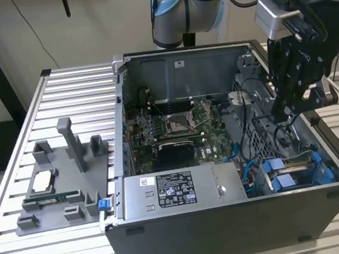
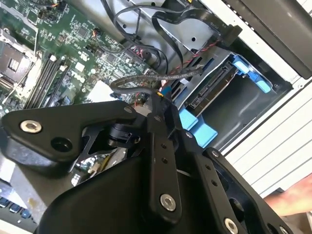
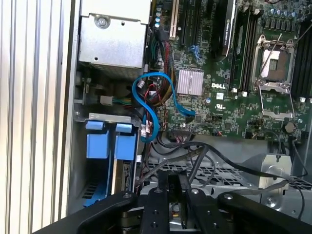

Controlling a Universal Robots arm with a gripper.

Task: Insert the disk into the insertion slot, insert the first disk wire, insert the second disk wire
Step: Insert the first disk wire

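Observation:
The disk (image 1: 285, 179), silver-grey with a bright blue frame, lies inside the insertion slot (image 1: 323, 167) at the case's front corner on the exterior view's right. In both wrist views the disk (image 2: 210, 90) (image 3: 124, 176) sits in the grey bay, with its blue tabs toward the case's middle. My gripper (image 1: 283, 112) hangs inside the case just behind the bay. Its fingers (image 3: 162, 187) stand close together, shut on the end of a black disk wire (image 2: 139, 80). Where that wire ends is hidden behind the fingers.
A grey power supply box (image 1: 180, 190) with a sticker fills the case's front. The motherboard (image 1: 169, 127) lies behind it. A blue cable (image 3: 146, 105) and loose black cables (image 2: 170, 22) cross near the bay. A grey parts fixture (image 1: 64, 177) stands on the slatted table.

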